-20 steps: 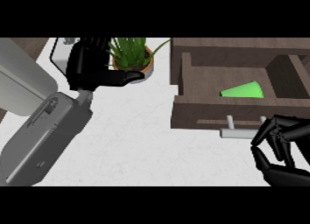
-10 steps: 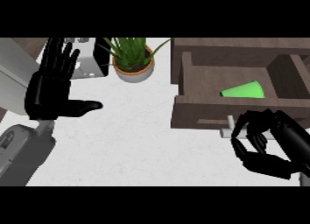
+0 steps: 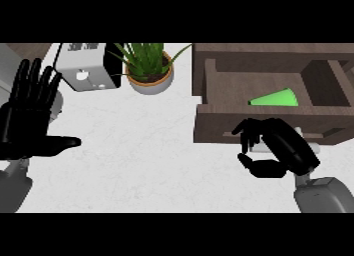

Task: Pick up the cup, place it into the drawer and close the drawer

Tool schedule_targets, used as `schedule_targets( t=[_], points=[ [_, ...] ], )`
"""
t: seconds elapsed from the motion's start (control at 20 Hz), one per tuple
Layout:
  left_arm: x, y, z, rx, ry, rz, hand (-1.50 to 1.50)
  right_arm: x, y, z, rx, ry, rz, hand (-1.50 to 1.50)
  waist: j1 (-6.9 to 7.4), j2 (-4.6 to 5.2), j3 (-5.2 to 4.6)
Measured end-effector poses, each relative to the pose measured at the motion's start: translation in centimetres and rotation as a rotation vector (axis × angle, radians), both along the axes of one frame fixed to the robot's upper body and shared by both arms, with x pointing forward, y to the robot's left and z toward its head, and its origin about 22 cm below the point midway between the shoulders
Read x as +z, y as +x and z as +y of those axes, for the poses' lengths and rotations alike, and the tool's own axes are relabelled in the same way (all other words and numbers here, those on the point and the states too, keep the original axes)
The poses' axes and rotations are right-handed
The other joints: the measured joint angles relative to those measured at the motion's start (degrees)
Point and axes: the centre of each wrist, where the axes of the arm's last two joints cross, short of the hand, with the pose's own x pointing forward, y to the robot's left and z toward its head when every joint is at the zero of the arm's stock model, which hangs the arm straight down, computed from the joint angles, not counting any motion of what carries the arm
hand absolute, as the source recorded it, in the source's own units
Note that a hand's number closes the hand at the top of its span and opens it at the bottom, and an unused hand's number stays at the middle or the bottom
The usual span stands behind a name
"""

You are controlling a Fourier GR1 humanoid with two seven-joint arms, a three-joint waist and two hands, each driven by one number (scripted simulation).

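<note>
The green cup point(image 3: 277, 98) lies on its side inside the open drawer point(image 3: 232, 90) at the upper right of the frame, its wide mouth toward the right and its narrow end toward the left. It rests free on the drawer floor with nothing holding it, so the placing part of the task looks done and only the closing remains.

The drawer front point(image 3: 224, 125) faces the lower edge of the frame, and a pale handle point(image 3: 302, 134) sticks out from it. The right hand point(image 3: 276, 147) sits directly in front of that panel at the centre right, fingers curled inward with the thumb tucked below them, gripping nothing that can be seen. Its knuckles are at or just beside the drawer front, partly covering the handle; whether they actually touch cannot be told. That position suits a push: a bunched hand against the panel would drive the drawer back into its wooden cabinet point(image 3: 283, 55).

The left hand point(image 3: 25, 125) rests at the left edge of the frame, flat and spread wide, fingers pointing up, well apart from the drawer and out of the way.

On the white counter point(image 3: 150, 150), a potted plant point(image 3: 149, 70) and a white toaster point(image 3: 84, 67) stand at the upper left, clear of the drawer's path.
</note>
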Motion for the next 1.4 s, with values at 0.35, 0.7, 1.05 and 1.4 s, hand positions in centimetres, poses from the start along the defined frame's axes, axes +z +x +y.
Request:
schedule_targets(
  t=[0.35,0.7,1.05,1.4],
  points=[
    [-1.3,-2.1,2.3,0.001,-0.008,0.001,-1.50,-3.6,3.6,0.8,-0.025,-0.121,0.044,-1.50,-0.13,0.05,-0.02],
    [-2.0,-2.8,4.0,0.004,-0.017,-0.003,-1.50,-6.1,7.4,0.8,-0.023,-0.132,0.067,-1.50,-0.06,-0.03,-0.08],
    [-2.8,-2.9,4.9,-0.019,-0.026,-0.002,-1.50,-5.8,11.6,-0.5,-0.020,-0.083,0.104,-1.50,0.70,0.27,-0.08],
    [-2.9,-2.4,4.9,-0.039,-0.030,-0.003,-1.50,-4.1,13.8,-2.8,0.034,-0.059,0.122,-1.50,1.85,0.02,-0.18]
  ],
)
